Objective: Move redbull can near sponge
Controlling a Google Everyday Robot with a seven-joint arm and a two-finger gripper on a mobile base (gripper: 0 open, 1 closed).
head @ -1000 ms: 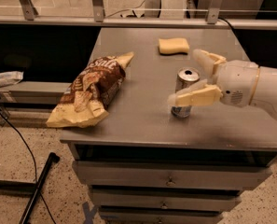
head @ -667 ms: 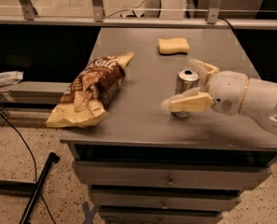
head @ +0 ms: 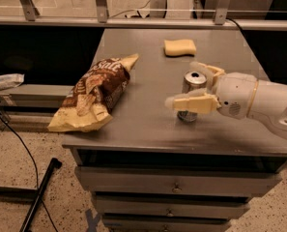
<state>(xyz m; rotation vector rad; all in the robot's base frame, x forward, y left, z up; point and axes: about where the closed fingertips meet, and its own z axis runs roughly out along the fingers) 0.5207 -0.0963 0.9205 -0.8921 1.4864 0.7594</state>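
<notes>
Here we are: the redbull can [head: 195, 79] stands upright on the grey table [head: 133, 134], right of the table's middle and back from the front edge. The gripper [head: 182, 84] comes in from the can's right, its white arm [head: 259, 103] crossing over the table's right edge. The cream fingers [head: 193, 103] are spread, one across the front of the can, the other behind it near the rim, so the can sits in the gap between them. Whether either one presses on the metal, I cannot tell from here. Beyond the can, toward the back edge, lies the sponge [head: 179, 47], flat and alone, with a bare stretch of tabletop between the two. That lane from can to sponge looks open. Left of the can, well apart, the chip bag [head: 92, 93] sprawls at a slant, its lower corner hanging just over the table's left front edge. There is bare surface between bag and can too. Under the front edge, below the can, are drawers [head: 174, 180]. Far left of the can, off the table, a black cable [head: 22, 149] trails across the speckled floor.
</notes>
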